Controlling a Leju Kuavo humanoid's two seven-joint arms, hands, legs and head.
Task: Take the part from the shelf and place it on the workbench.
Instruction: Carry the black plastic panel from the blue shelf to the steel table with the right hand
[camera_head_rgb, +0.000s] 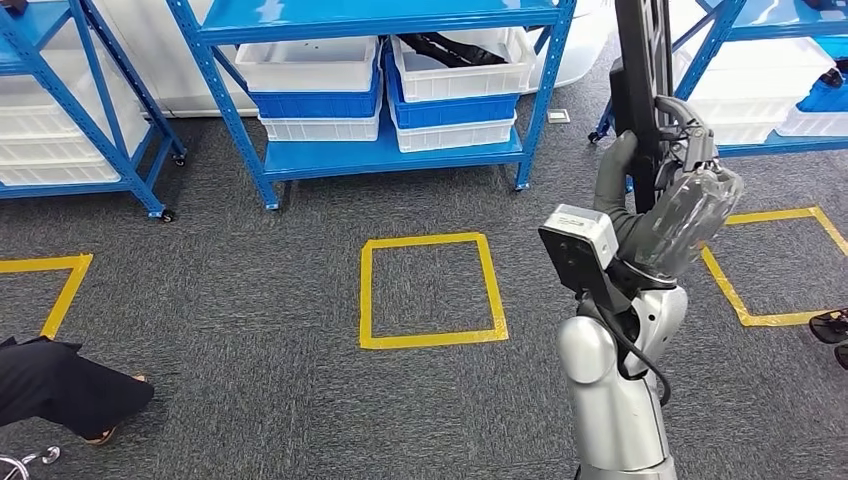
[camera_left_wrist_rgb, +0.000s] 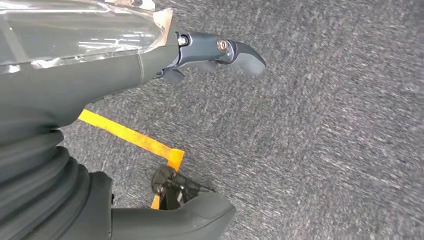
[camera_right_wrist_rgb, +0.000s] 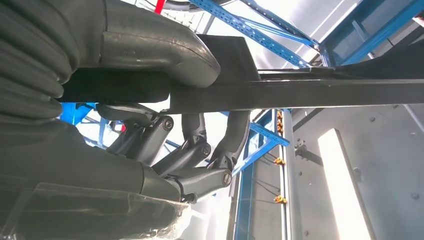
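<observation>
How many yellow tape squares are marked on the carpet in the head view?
3: a complete one in the middle in front of the blue shelf, one at right partly behind the right hand holding the black part, and one cut off at the left edge.

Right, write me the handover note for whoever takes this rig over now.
Right hand: raised in front of the body, gripping the long black part, which stands upright.
Left hand: holds nothing, hanging over the grey carpet near a line of yellow tape.
Done: the part is off the blue shelf and in the hand.
Left: carry it to the workbench and set it down. A person's foot is nearby on the left.
</observation>
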